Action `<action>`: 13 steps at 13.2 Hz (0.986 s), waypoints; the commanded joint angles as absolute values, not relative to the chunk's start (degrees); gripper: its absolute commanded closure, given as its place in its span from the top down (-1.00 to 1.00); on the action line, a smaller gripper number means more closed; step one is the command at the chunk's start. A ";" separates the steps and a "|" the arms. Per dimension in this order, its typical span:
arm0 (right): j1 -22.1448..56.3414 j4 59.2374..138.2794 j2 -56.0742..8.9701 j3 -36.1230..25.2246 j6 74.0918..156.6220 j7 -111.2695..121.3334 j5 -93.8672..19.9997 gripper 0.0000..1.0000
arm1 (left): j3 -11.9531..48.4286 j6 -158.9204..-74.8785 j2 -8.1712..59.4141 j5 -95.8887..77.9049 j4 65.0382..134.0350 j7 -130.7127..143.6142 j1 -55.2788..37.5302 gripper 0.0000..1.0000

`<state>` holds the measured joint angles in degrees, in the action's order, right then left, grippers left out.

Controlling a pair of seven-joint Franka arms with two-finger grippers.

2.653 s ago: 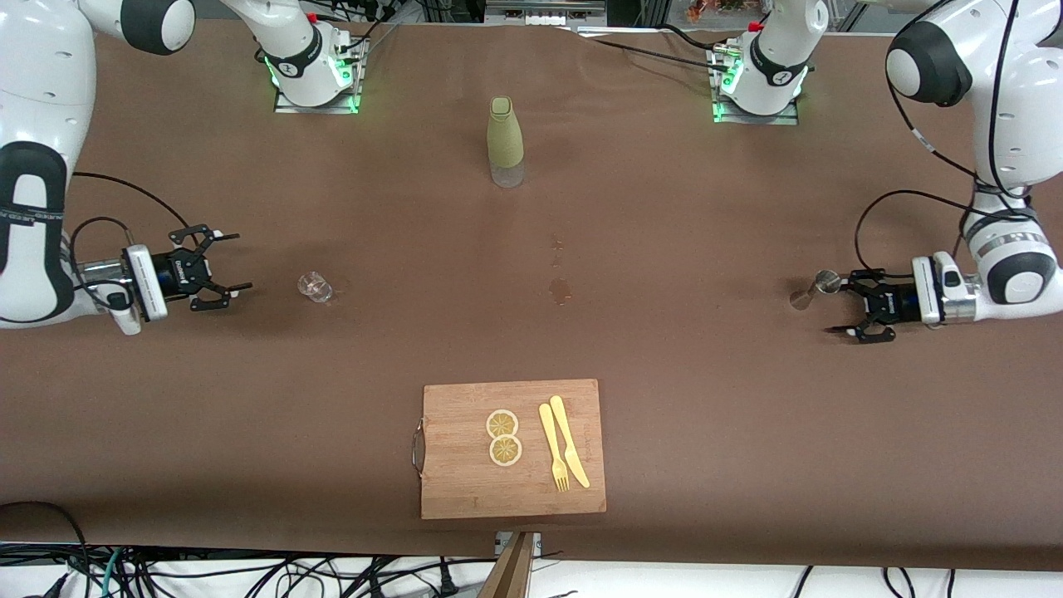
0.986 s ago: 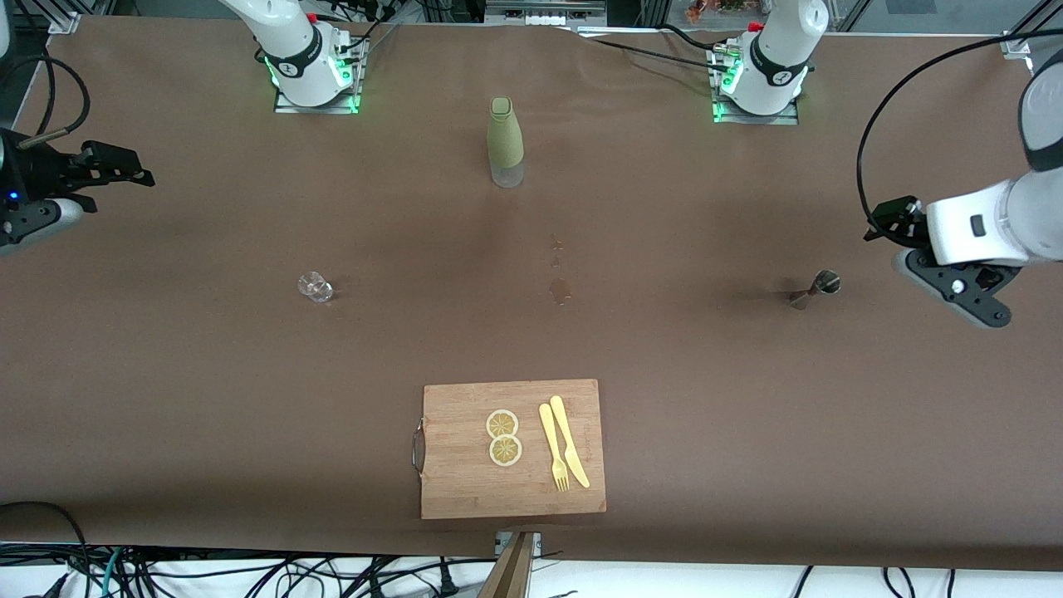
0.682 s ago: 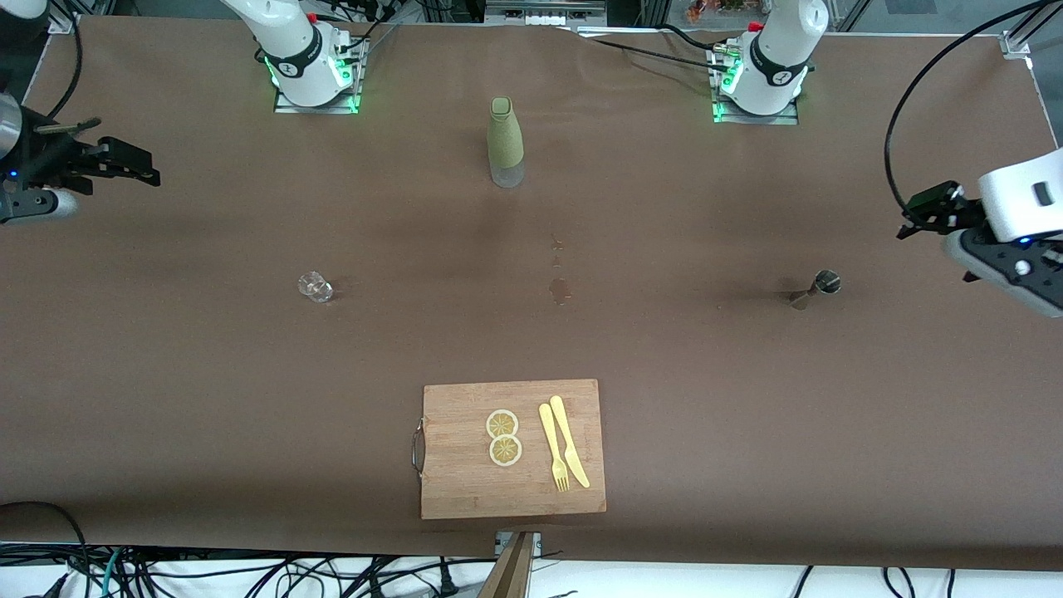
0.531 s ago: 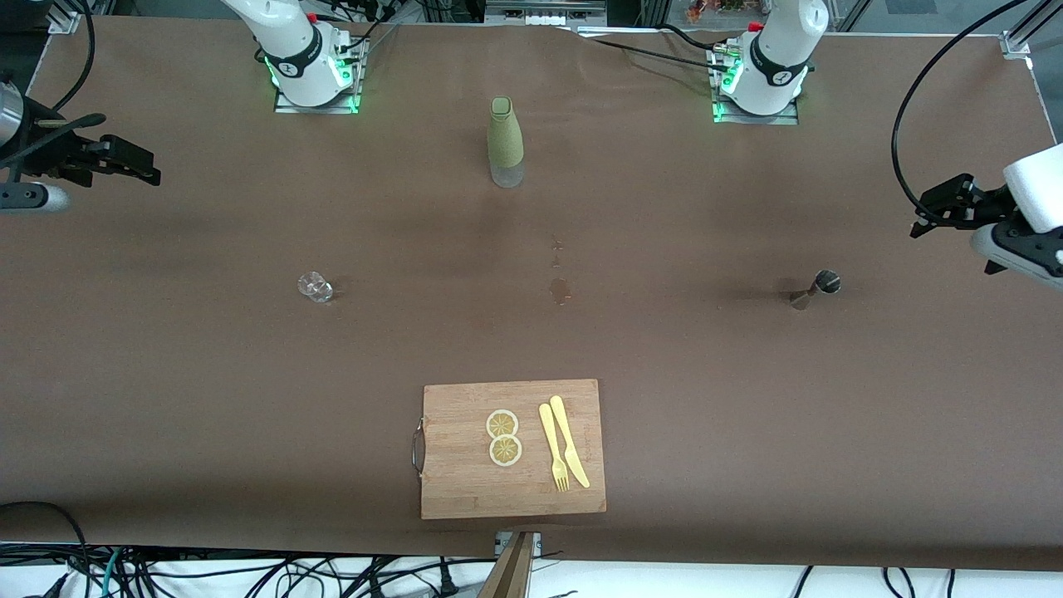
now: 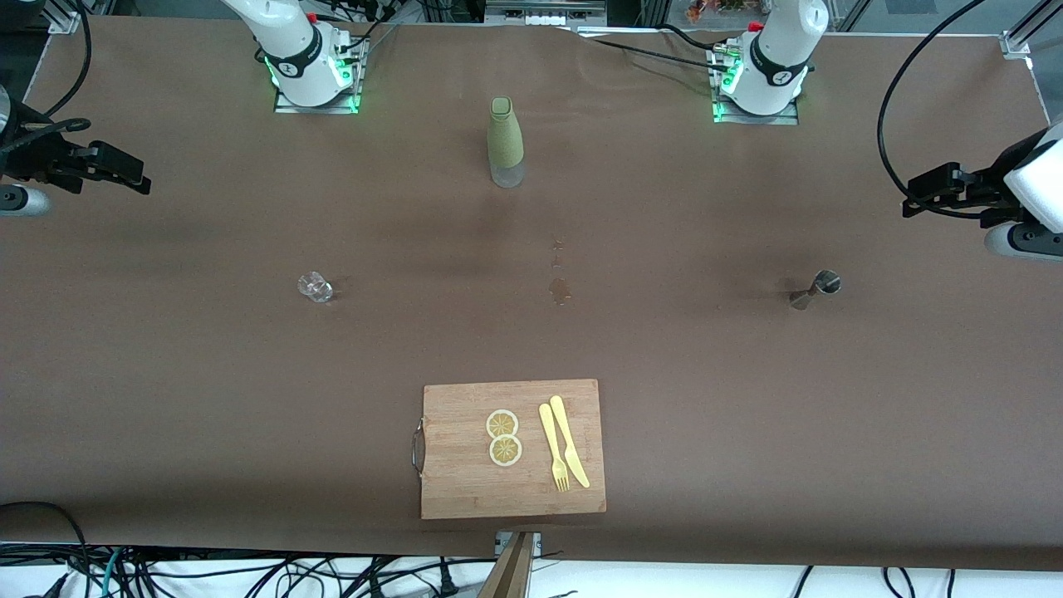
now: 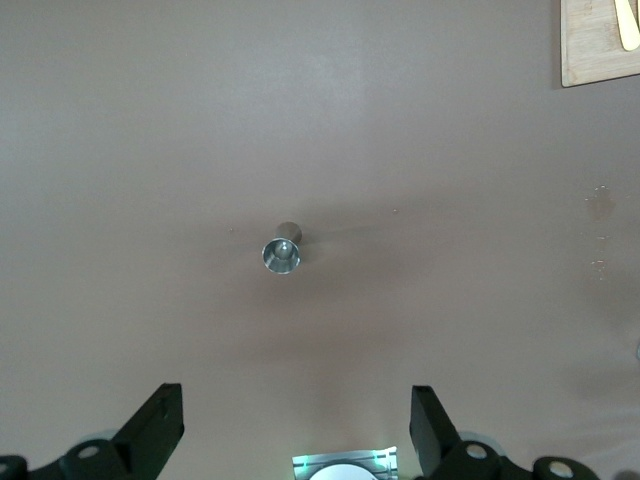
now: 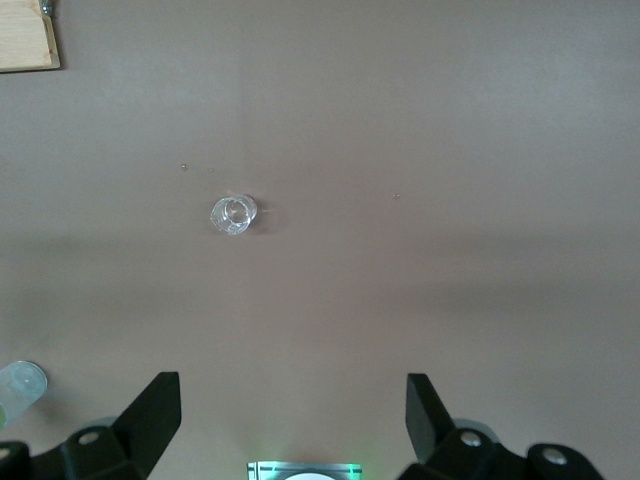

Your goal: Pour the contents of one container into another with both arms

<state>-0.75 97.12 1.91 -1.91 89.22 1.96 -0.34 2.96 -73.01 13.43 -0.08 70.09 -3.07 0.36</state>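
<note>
A long table covered in matte brown paper (image 5: 747, 415) filled the scene; tangled black cables (image 5: 249, 573) lay on the white floor below its near edge.

On the table I count one green bottle (image 5: 505, 141), one small clear glass (image 5: 315, 286) and one metal jigger (image 5: 816, 288). There is one wooden cutting board (image 5: 465, 490), and on it two lemon slices (image 5: 504, 437), one yellow fork (image 5: 553, 448) and one yellow knife (image 5: 569, 441). Four robot arms stand at the table; two of them are mine, with two grippers: the left gripper (image 5: 934, 193) and the right gripper (image 5: 112, 166).
</note>
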 commanded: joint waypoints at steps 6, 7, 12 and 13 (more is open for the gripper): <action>-2.02 93.17 0.97 -2.64 89.03 1.58 -0.35 1.00 | 4.13 -74.00 13.62 -4.75 68.82 2.11 0.35 1.00; -2.02 93.25 1.05 -2.64 88.69 1.49 -0.35 1.00 | 3.96 -75.40 13.71 -4.66 68.82 2.02 0.44 1.00; -1.93 93.16 1.14 -2.55 88.16 1.49 -0.18 1.00 | 3.52 -75.85 14.06 -4.31 68.91 -4.04 0.53 1.00; -1.93 93.16 1.14 -2.55 88.15 1.49 -0.18 1.00 | 3.52 -75.85 14.06 -4.31 68.91 -4.04 0.53 1.00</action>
